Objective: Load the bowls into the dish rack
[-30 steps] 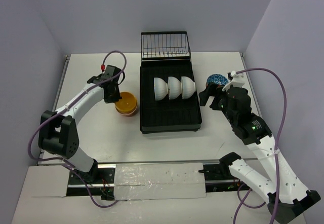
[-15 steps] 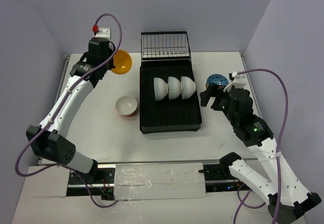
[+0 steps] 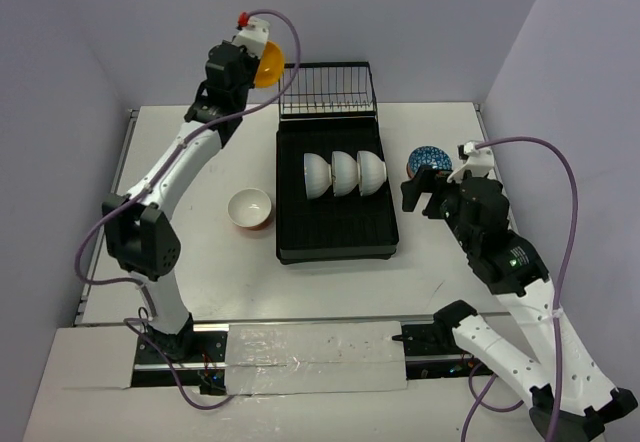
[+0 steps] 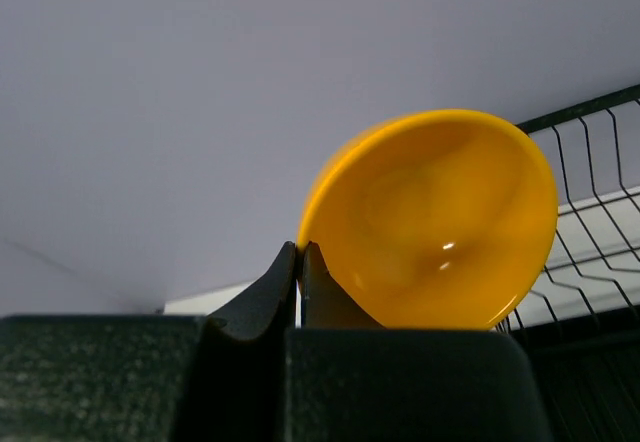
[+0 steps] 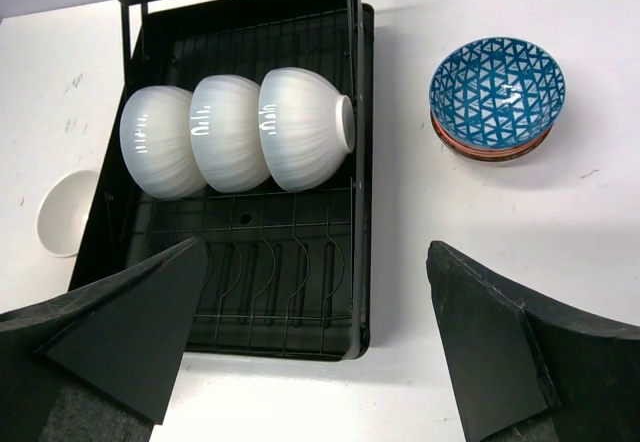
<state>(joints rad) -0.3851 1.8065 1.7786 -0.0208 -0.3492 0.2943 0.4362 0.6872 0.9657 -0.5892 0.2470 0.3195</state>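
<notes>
My left gripper (image 3: 256, 66) is shut on the rim of the yellow bowl (image 3: 268, 64) and holds it high, tilted, beside the wire basket (image 3: 327, 89) of the black dish rack (image 3: 338, 230). In the left wrist view the fingers (image 4: 300, 254) pinch the yellow bowl's (image 4: 440, 222) rim. Three white bowls (image 3: 345, 174) stand on edge in the rack. A stack of blue patterned bowls (image 3: 428, 159) sits right of the rack. My right gripper (image 3: 425, 194) is open and empty just in front of that stack; its wrist view shows the gripper (image 5: 316, 252), the blue bowls (image 5: 497, 94) and the rack (image 5: 260, 292).
A bowl with a white inside and an orange outside (image 3: 250, 208) sits upright on the table left of the rack; it also shows in the right wrist view (image 5: 62, 212). Grey walls close in the table at the back and sides.
My left arm lifted the yellow bowl off the bowl beneath it and carried it up and to the right, toward the wire basket. The right arm has barely moved.
</notes>
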